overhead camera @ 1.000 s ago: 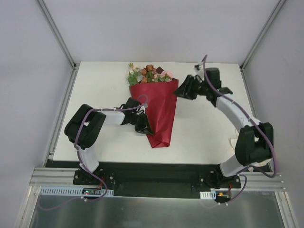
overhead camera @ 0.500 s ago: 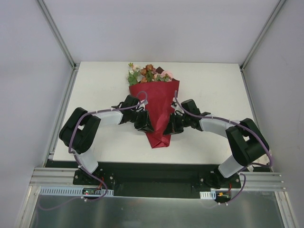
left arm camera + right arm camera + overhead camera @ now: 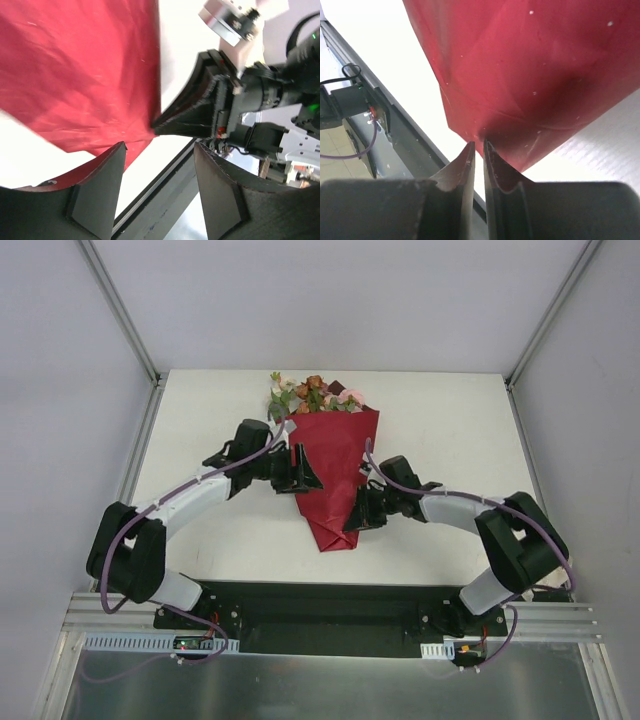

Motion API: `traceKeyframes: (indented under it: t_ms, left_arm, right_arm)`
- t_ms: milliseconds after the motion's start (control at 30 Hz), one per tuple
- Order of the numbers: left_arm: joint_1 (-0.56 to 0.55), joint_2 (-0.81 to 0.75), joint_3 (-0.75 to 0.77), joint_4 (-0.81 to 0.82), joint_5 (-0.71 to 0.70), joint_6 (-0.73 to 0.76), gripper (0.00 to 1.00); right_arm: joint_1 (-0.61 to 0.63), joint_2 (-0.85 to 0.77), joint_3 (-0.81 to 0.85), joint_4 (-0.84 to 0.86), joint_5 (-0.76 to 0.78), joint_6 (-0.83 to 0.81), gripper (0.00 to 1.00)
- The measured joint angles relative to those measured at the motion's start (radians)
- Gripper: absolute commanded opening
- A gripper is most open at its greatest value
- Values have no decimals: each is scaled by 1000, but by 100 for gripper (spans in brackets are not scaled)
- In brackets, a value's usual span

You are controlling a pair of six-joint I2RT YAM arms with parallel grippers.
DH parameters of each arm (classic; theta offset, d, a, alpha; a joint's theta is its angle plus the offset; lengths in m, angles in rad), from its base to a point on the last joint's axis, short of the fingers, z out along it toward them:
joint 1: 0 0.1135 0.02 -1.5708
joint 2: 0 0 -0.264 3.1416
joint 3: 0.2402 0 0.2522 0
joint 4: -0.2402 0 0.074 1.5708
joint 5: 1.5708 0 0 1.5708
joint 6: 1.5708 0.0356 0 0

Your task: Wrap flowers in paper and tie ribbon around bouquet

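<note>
Bouquet of pink, cream & rust flowers in a dark red paper cone lies centre of the white table. Top cam: your black left gripper just let go; black right gripper came in at the cone's lower right. Left wrist: jaws wide, empty. Right wrist: nearly shut, empty, over the cone's bottom corner. Neither's holding it imo.

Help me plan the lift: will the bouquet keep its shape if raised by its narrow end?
Probably not. The paper looks thin and creased, so it would likely buckle. The flowers crowd the wide end, so that end may droop.
</note>
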Motion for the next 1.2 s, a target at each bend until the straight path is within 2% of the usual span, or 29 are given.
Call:
traceKeyframes:
  t_ms: [67, 100, 133, 200, 233, 267, 300, 467, 567, 667, 800, 900, 933, 1133, 1200]
  left_arm:
    - [46, -34, -11, -3, 4, 0, 57]
    - [72, -45, -16, -5, 11, 0, 58]
    - [97, -51, -21, -7, 21, 1, 59]
    - [143, -53, -28, -8, 30, 2, 72]
    - [162, -53, -34, -8, 30, 3, 80]
    - [174, -53, -39, -10, 29, 6, 93]
    - [184, -53, -44, -12, 29, 10, 99]
    - [221, -6, -48, -19, 22, 31, 99]
    - [234, 105, -14, -15, 15, 43, 96]
    - [241, 213, 24, -11, -6, 48, 79]
    - [245, 332, 75, 37, -40, 29, 68]
    - [235, 362, 76, 123, -56, -29, 50]
    - [224, 374, 78, 158, -68, -52, 39]
    - [128, 487, 111, 361, -128, -242, 37]
    - [76, 541, 164, 418, -169, -307, 35]
  right_arm:
    - [0, -45, 5, -37, 9, -3, 32]
    - [0, -74, 13, -62, 14, -8, 42]
    - [0, -106, 26, -89, 24, -15, 46]
    - [0, -176, 61, -149, 56, -34, 55]
    - [0, -209, 82, -179, 72, -45, 57]
    - [0, -236, 98, -198, 87, -54, 59]
    - [-1, -267, 115, -219, 105, -68, 60]
    - [-40, -378, 137, -296, 145, -101, 62]
    - [-74, -419, 122, -333, 159, -109, 63]
    - [-98, -479, 86, -375, 170, -122, 64]
    - [-126, -573, 38, -432, 176, -132, 65]
    - [-156, -635, 20, -474, 193, -127, 65]
    - [-166, -647, 20, -487, 212, -123, 65]
    - [-327, -628, 49, -632, 513, 5, 69]
    - [-426, -594, 50, -673, 605, 32, 75]
